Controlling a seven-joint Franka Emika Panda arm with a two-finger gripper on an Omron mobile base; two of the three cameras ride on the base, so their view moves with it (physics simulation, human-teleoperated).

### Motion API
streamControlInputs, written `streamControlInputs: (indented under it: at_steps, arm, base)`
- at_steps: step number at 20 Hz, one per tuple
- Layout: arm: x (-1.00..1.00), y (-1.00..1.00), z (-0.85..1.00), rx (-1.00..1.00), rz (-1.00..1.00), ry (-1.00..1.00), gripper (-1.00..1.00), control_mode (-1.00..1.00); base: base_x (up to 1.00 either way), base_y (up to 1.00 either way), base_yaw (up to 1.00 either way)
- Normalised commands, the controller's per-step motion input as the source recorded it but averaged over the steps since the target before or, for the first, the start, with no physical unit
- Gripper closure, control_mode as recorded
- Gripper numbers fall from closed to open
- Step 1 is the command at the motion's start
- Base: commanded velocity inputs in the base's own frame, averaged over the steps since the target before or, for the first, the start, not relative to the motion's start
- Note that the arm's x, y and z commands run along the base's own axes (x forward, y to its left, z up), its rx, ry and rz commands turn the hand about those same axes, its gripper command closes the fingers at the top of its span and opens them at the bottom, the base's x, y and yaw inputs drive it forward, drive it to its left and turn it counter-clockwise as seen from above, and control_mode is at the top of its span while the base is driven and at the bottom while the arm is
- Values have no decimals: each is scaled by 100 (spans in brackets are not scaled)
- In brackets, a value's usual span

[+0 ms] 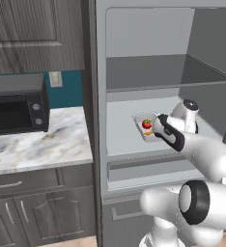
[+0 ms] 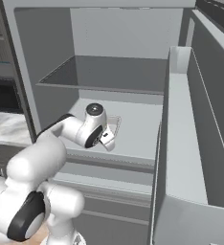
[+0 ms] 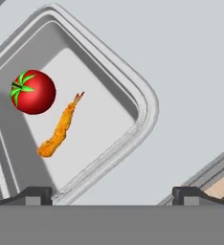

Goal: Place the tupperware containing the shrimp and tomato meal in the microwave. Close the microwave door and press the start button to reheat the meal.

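The tupperware (image 3: 143, 95), translucent and whitish with a raised rim, lies on a pale shelf (image 1: 122, 142) inside an open fridge. In it rest a round red tomato (image 3: 33, 92) with a green stem and a curved orange shrimp (image 3: 59, 131). My gripper (image 3: 114, 195) hovers just over the container's near corner, open, with its fingertips (image 3: 37, 194) wide apart and the rim between them. From the left base the tupperware (image 1: 140, 120) and tomato (image 1: 147, 124) peek out beside my hand. From the right base its far rim (image 2: 116, 122) shows behind the wrist. The microwave and its door are in view.
An upper fridge shelf (image 1: 148, 72) hangs over the hand. The fridge door (image 2: 181, 143) stands open at the right, close to the arm. Left of the fridge, a small black countertop oven (image 1: 18, 111) with knobs sits on a marble counter (image 1: 42, 144).
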Motion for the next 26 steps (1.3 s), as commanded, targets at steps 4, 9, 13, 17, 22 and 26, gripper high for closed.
streamControlInputs:
  at_steps: [4, 9, 13, 17, 22, 26]
  arm:
    - [36, 0, -17, 0, 0, 3, -100, -100]
    - [33, 0, -18, 0, -1, 5, -100, -100]
    - [21, 0, -31, 0, -3, 4, -100, -100]
    - [13, 1, -39, 0, -5, 3, 100, -100]
    - [9, 4, -28, 0, -5, 2, 100, -100]
    - [0, 0, 0, 0, 0, 0, 100, -100]
  base:
    - [0, 0, 0]
    - [0, 0, 0]
    - [0, 0, 0]
    - [0, 0, 0]
    - [0, 0, 0]
    - [0, 0, 0]
